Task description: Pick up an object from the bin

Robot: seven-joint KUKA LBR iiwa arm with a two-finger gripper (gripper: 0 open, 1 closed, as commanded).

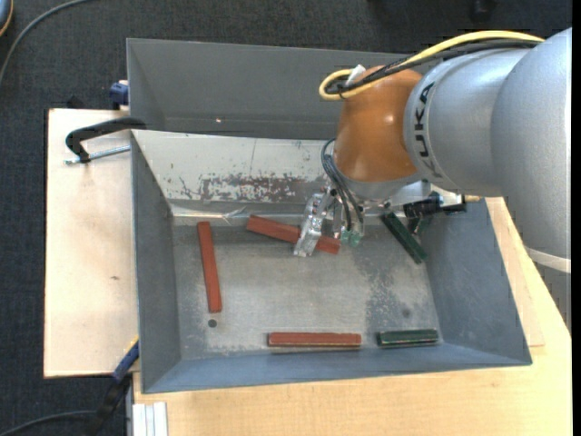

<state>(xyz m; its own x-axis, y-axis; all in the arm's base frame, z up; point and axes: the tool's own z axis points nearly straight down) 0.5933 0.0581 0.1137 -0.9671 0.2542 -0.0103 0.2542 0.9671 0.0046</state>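
My gripper hangs low near the back of the bin, right at a red-brown stick that lies slanted on the floor there. One metal fingertip stands on or just in front of the stick's right part. A dark green stick lies slanted just right of the gripper, partly under the arm.
A long red-brown stick lies lengthwise by the left wall. Another red-brown stick and a short dark green one lie along the front wall. The arm and its orange cover hang over the bin's back right.
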